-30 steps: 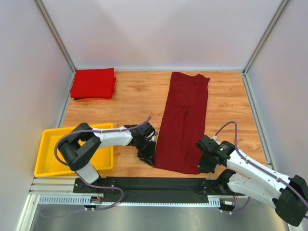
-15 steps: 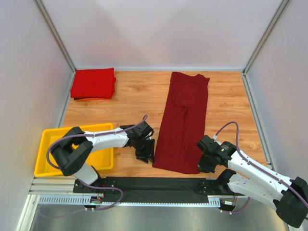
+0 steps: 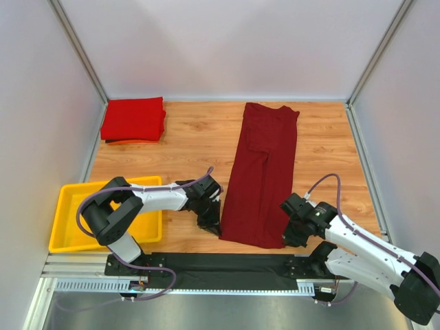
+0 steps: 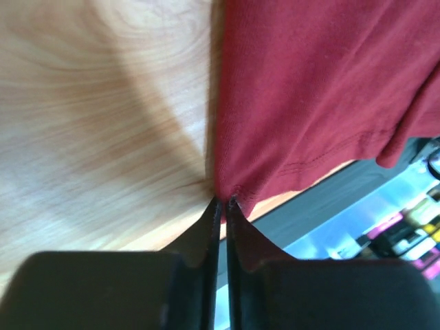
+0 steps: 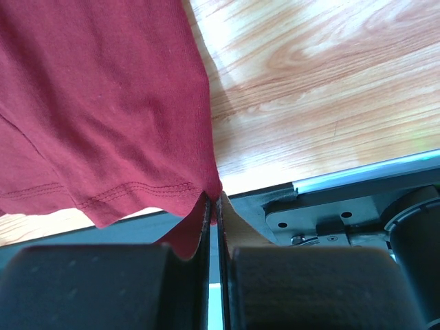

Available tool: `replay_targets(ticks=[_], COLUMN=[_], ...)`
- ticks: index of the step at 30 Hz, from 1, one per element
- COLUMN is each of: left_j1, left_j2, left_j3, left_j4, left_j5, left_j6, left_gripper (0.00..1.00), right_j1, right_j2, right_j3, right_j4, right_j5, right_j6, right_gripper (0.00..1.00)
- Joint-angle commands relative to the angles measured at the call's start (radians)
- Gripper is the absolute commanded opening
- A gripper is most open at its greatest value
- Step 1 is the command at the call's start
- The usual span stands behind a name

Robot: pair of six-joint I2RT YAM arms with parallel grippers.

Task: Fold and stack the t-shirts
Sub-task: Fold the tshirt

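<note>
On bench [image 3: 192,137]: maroon shirt [image 3: 265,172] in long strip. left claw [image 3: 214,227] pinched shut on near-left hem corner — right claw [image 3: 286,239] likewise on near-right corner. red shirt [image 3: 134,118] folded, far-left corner.

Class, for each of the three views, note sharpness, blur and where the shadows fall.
Top external: evenly lit and sharp, with the maroon t-shirt casting hardly any shadow. Left wrist: soft overall, the wooden table smeared, with a dark shadow band on it beside the shirt's edge; everything beyond the table's edge is out of focus. Right wrist: crisp, with hem stitching and wood grain clearly legible.
</note>
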Motion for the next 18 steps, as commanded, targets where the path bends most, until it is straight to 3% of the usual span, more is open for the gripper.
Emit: replay_targets(ticks=[1, 10, 18], left_j1=[-0.007, -0.009, 0.011], left_j2=[0.011, -0.026, 0.060], left_j3=[-0.003, 0.092, 0.241], left_j4=[0.001, -0.132, -0.193], left_j5=[-0.023, -0.054, -0.017], left_j6=[0.004, 0.021, 0.043], left_gripper=[0.03, 0.00, 0.00], right_j1=[0.005, 0.003, -0.021], right_j2=[0.002, 0.002, 0.102], right_j3=[0.014, 0.107, 0.204], right_j4=[0.003, -0.078, -0.060], right_j5=[0.038, 0.129, 0.193], right_j6=[-0.001, -0.015, -0.102], right_gripper=[0.00, 0.00, 0.00])
